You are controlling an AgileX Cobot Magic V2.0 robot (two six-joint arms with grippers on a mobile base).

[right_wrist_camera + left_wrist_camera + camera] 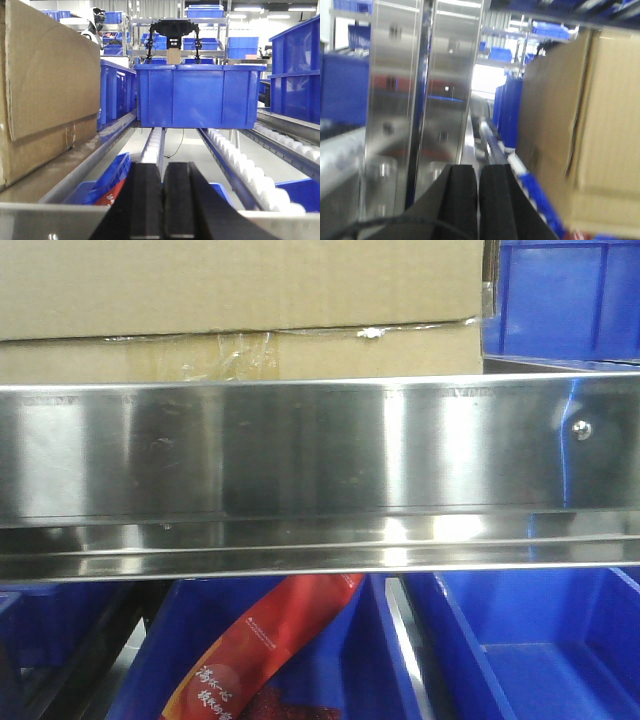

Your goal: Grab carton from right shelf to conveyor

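Facing the shiny stainless-steel rack (300, 450), with a wide mirror-like front rail and one small screw (582, 428) near the right end. Sitting on that rack, just behind and above the rail: the large plain brown corrugated cardboard carton (240, 300), with wrinkled clear tape (225, 355) along a low horizontal seam. Just beside its right edge, a blue plastic bin (565, 295). Under the rail, lower blue bins (520, 640), one holding a red printed packet (265, 650).

From the left wrist: black left end effector (478, 200) closed to a thin slit, fingers (457, 200) together, gripping nothing and touching nothing. Carton to the right of it, near but apart; upright steel posts (415, 100) to the left.

From the right wrist: black right end effector (162, 200) likewise pressed together, holding nothing, apart from the carton standing at the far left. Ahead, a large blue plastic tub (197, 95) on white roller tracks (250, 175).
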